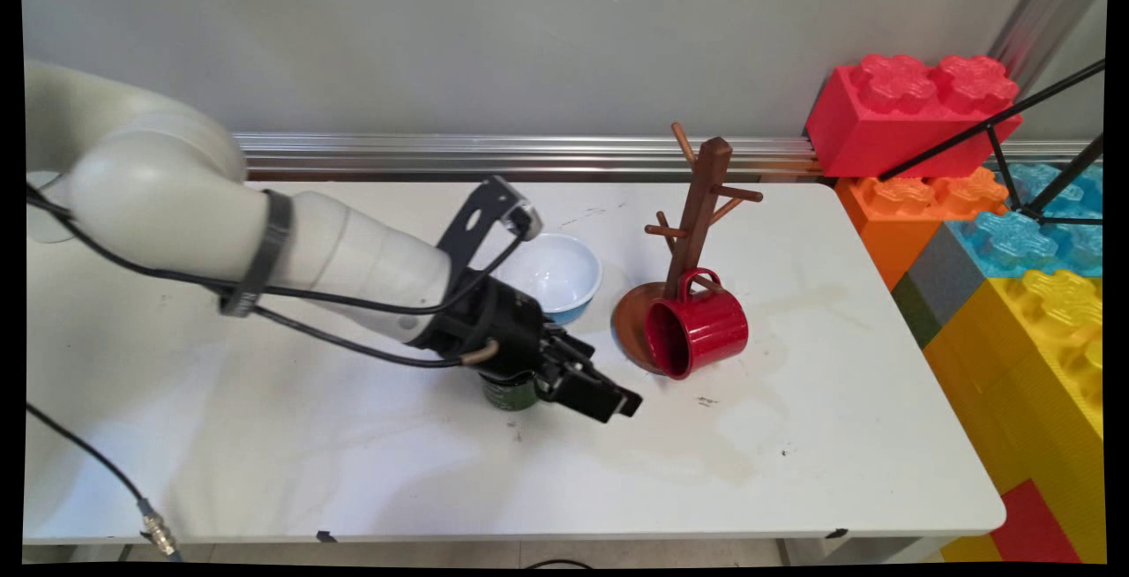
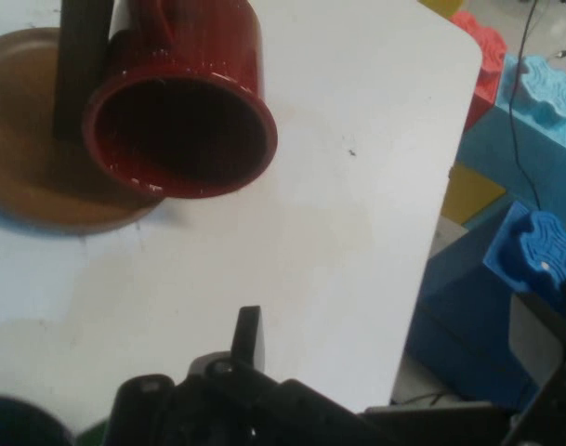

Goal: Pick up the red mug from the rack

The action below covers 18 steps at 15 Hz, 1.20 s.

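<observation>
Main view, left to right: the white arm (image 1: 265, 251) reached in low over the table (image 1: 838, 471), and its gripper (image 1: 622, 405) hung just above the table, holding nothing that could be seen; whether it stood wide or narrow could not be told. A green mug (image 1: 507, 392) stood just under the wrist, mostly hidden by it. Behind the green mug sat a white bowl (image 1: 556, 275), upright and empty. Right of the bowl stood a wooden mug tree (image 1: 701, 198) on a round base, and a red mug (image 1: 697, 330) hung by its handle from a low peg. Hand view showed the red mug (image 2: 180, 121) ahead, its mouth facing the gripper, with bare table between them. Toy blocks (image 1: 908, 105) were stacked beyond the table's right edge. Counted: one bowl, one tree, two mugs, several blocks.
</observation>
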Available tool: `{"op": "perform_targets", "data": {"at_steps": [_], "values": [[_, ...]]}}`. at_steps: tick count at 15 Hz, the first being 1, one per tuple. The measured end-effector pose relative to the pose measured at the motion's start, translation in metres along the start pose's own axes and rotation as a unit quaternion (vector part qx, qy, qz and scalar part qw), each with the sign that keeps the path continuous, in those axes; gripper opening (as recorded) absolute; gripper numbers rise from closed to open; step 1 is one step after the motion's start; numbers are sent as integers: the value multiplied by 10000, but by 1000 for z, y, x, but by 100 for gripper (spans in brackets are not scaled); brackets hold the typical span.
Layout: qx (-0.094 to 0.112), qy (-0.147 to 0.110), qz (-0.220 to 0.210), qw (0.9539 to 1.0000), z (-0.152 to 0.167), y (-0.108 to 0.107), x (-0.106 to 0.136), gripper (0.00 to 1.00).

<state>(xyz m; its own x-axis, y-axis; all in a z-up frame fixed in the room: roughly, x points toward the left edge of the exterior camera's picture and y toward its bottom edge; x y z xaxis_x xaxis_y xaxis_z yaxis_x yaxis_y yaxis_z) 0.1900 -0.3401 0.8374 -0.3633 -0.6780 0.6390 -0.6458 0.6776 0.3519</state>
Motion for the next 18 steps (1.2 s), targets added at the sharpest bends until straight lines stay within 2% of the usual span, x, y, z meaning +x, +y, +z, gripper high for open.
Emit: {"op": "perform_targets", "data": {"at_steps": [6,18], "values": [[26,55,-95,9999,30,-3,10,100],[44,365,-261,9990,82,-9,24,100]]}}
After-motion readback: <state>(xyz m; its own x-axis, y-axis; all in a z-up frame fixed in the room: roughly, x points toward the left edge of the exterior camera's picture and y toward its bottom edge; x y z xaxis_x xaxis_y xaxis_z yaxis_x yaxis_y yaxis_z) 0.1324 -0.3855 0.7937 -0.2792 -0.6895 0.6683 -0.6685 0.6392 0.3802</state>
